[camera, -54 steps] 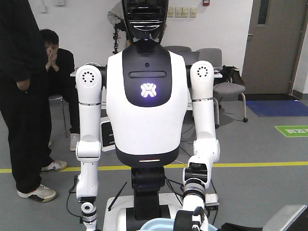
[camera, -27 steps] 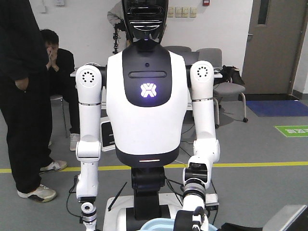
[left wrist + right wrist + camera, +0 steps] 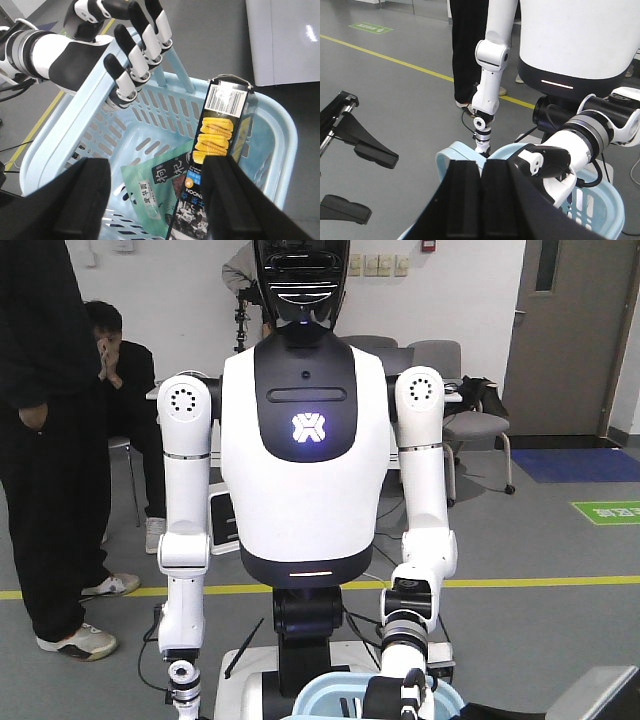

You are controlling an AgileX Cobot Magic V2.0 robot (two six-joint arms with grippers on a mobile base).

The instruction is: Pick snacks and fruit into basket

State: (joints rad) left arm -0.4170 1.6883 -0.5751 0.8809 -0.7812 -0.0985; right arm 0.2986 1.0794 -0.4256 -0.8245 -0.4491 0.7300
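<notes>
In the front-facing view the pale blue basket (image 3: 312, 702) now shows a broad arc of rim at the bottom centre, where half a second ago only a sliver peeked in. It has come up or nearer in the grip of the humanoid (image 3: 305, 440). I judge that the target is not holding still, so any drop should wait until it settles.

The left wrist view looks down into the basket (image 3: 287, 130). The black-and-blue corn carton (image 3: 220, 135) leans against the right wall with its top above the rim, and the teal pouch (image 3: 150, 192) lies flat at lower centre. No fruit shows inside, so that half of the job looks undone.

The left hand (image 3: 157, 170) hangs over the basket with its jaws wide apart, clamped on nothing. The right hand (image 3: 481, 172) has its pads pressed together and empty, just above the near rim (image 3: 447, 156).

Open room is the slotted floor at centre left. The humanoid's fingers (image 3: 131, 65) wrap the upper-left rim, and the handle (image 3: 176, 70) crosses beside them. Both are edges to stay off.
</notes>
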